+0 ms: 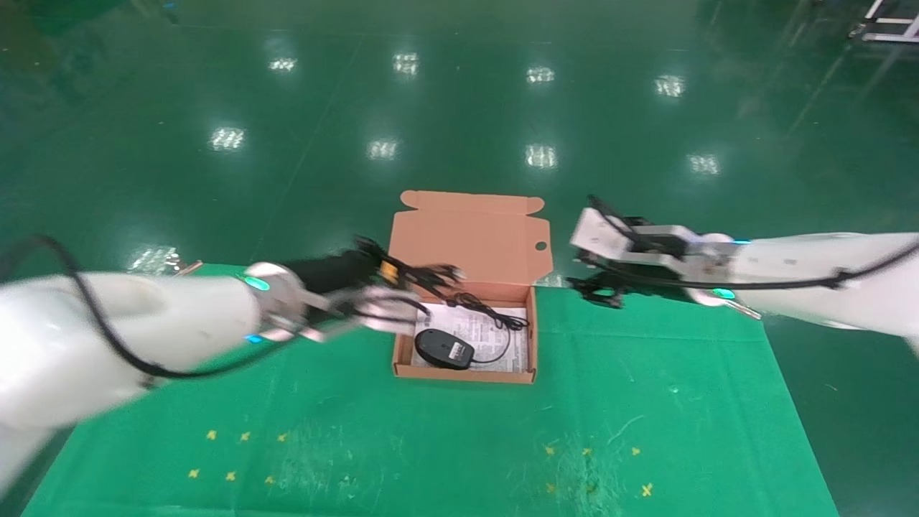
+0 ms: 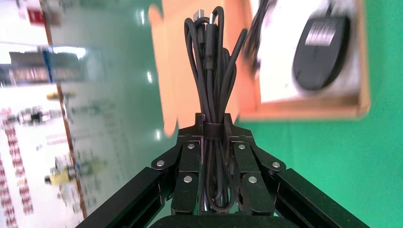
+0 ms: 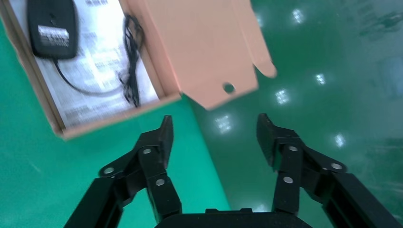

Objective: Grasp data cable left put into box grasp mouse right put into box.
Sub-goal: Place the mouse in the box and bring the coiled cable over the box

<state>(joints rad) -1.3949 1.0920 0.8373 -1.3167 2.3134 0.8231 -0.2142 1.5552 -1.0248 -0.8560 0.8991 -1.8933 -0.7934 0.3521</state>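
Observation:
The salmon-orange box (image 1: 402, 370) stands open at the table's far middle, lid up. The black mouse (image 1: 444, 350) lies upside down on the white sheet inside, white label up, its thin cord (image 1: 495, 319) coiled beside it. It also shows in the left wrist view (image 2: 320, 52) and the right wrist view (image 3: 51, 21). My left gripper (image 1: 413, 283) is shut on the tied black data cable (image 2: 211, 71), holding it in the air at the box's left rear corner; the bundle points over the box. My right gripper (image 3: 214, 128) is open and empty, hovering off the box's right rear corner by the table's far edge.
The green table cloth (image 1: 445, 445) has small yellow marks near the front. Its far edge runs just behind the box; beyond it lies a glossy green floor (image 1: 459, 108). The upright lid (image 1: 470, 240) stands between the two grippers.

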